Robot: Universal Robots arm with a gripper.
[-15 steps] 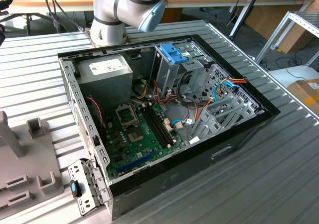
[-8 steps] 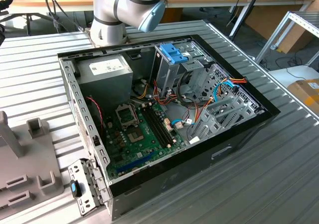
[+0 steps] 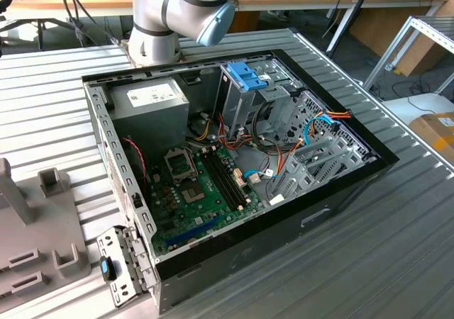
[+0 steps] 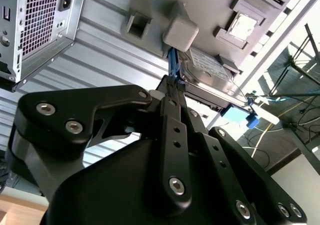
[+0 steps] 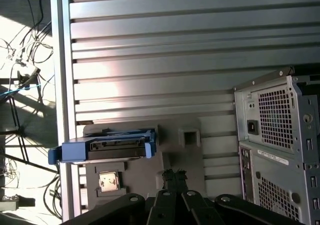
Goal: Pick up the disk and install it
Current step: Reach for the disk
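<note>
Ribbed metal tabletop (image 5: 150,45) carries a grey fixture plate (image 5: 192,152) beside the open computer case (image 3: 234,177). On that plate, near the table's edge, sits the disk (image 5: 107,147) in its blue rails. In both wrist views the gripper (image 5: 172,175) hangs close to the disk's end, fingers pressed together with nothing between them.

In the second wrist view the black body of the claw (image 4: 172,81) covers the near end of the disk (image 4: 212,70), and a grey block (image 4: 180,32) hides one corner. The computer case (image 4: 37,25) is cut by the picture's edge in both wrist views. In the exterior view the arm (image 3: 177,14) runs off the top edge, and the grey fixture (image 3: 35,241) is cut off at the exterior view's left.
</note>
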